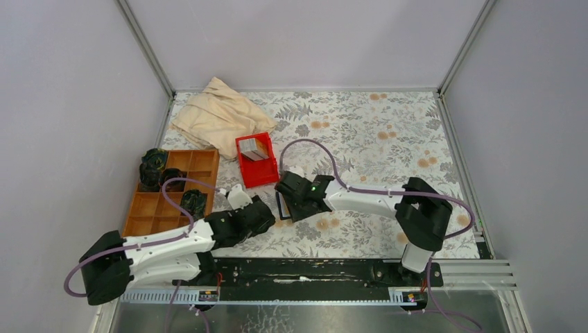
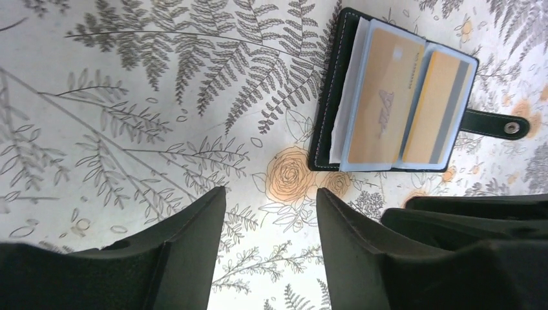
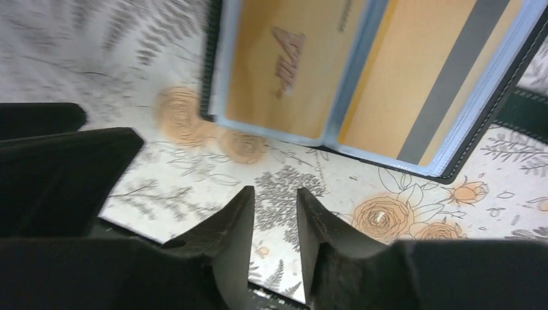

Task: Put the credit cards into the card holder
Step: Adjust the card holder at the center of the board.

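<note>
The card holder [image 2: 326,116] lies open and flat on the fern-printed table [image 2: 129,97] in the upper right of the left wrist view, its clasp tab [image 2: 497,124] sticking out toward the right edge. Two tan credit cards [image 2: 381,97] sit side by side in its clear sleeves, the right one showing a grey stripe. The left gripper [image 2: 268,219] fills the bottom of that view, its fingers spread wide over bare table with nothing between them, below and left of the holder and not touching it. In the right wrist view the right gripper [image 3: 274,216] sits at bottom centre, jaws parted by a narrow gap and empty, just short of the holder's near edge. In the overhead view a few more cards stand in a red bin [image 1: 260,177] above centre, with a brown tray [image 1: 149,208] at left and a beige cloth [image 1: 218,114] at upper left
</note>
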Controlling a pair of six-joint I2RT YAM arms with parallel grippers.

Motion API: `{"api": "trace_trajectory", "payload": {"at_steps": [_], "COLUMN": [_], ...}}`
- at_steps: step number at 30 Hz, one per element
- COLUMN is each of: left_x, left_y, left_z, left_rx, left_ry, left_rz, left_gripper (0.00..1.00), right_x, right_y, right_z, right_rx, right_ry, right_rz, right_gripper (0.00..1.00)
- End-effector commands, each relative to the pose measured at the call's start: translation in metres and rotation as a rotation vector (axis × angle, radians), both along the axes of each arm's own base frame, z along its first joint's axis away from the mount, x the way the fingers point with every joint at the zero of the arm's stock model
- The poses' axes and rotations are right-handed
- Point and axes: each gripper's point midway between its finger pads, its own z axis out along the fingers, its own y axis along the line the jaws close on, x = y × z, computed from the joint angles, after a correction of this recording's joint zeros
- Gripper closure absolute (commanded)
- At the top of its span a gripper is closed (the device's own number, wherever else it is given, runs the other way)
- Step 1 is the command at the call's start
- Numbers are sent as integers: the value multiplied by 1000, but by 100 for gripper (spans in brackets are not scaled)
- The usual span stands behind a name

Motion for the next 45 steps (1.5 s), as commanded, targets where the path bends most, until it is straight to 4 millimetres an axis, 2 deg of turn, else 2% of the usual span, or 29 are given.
{"api": "trace_trajectory", "payload": {"at_steps": [1, 3, 6, 12, 18, 21, 27, 32, 45], "left_x": [0, 6, 14, 18, 22, 27, 50, 74, 125], "left_y": [22, 25, 34, 44, 65, 75, 82, 88, 99], "left_z": [16, 26, 38, 49, 50, 48, 44, 43, 30], "left_rx": [20, 15, 65, 89, 103, 121, 106, 102, 13], "left_ry": [-12, -40, -63, -76, -97, -93, -79, -69, -46], "left_rz": [76, 89, 109, 119, 160, 179, 185, 216, 326], "left_gripper": [37, 32, 24, 19, 9, 6, 5, 5, 5], "right_x": [22, 37, 67, 129, 169, 190, 221, 237, 261], "right_y": [24, 32, 46, 90, 131, 142, 149, 153, 158], "right_z": [75, 90, 100, 130, 134, 131, 117, 112, 95], "right_rx": [96, 103, 114, 218, 292, 333, 399, 450, 526], "right_ry": [-143, -181, -203, -228, -200, -182, -154, -149, -99], "right_rz": [41, 46, 40, 43, 61, 42, -4, -13, -24], "right_gripper": [59, 56, 51, 38, 36, 36, 36, 37, 39]}}
